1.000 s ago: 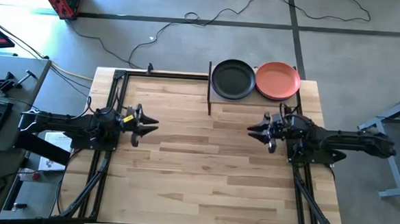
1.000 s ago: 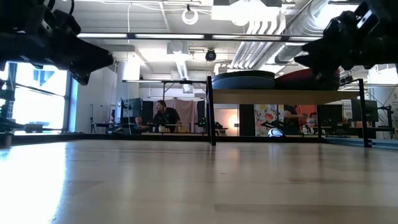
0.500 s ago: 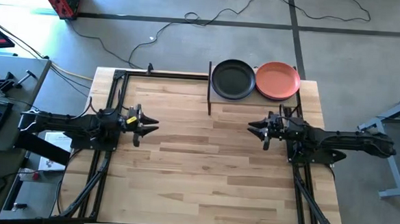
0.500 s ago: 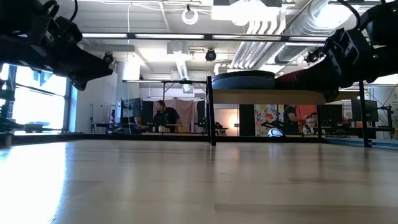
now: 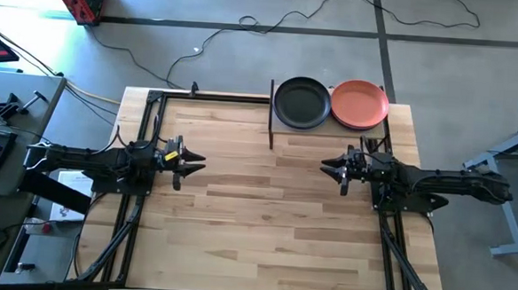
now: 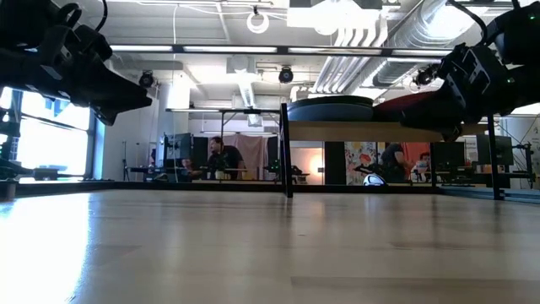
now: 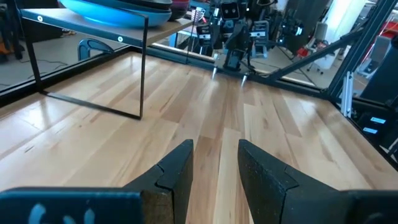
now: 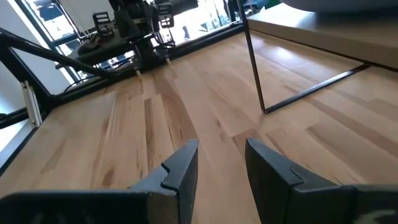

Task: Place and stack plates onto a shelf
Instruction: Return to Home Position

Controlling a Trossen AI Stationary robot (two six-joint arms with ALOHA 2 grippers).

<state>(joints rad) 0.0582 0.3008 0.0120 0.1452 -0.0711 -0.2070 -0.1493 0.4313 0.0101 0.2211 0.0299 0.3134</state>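
High view: right gripper [image 5: 330,171] is lowering short of the far-edge shelf [image 5: 326,131], stacking seemingly done; it and left gripper [image 5: 194,164] are hanging narrow, empty.

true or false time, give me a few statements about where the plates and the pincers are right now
1. From above, a black plate and an orange plate lie side by side on the shelf. True.
2. The left pincer grips a plate. False: it is open and empty.
3. A plate lies on the table between the arms. False: every plate in view is on the shelf.
4. The right pincer is open and empty. True.
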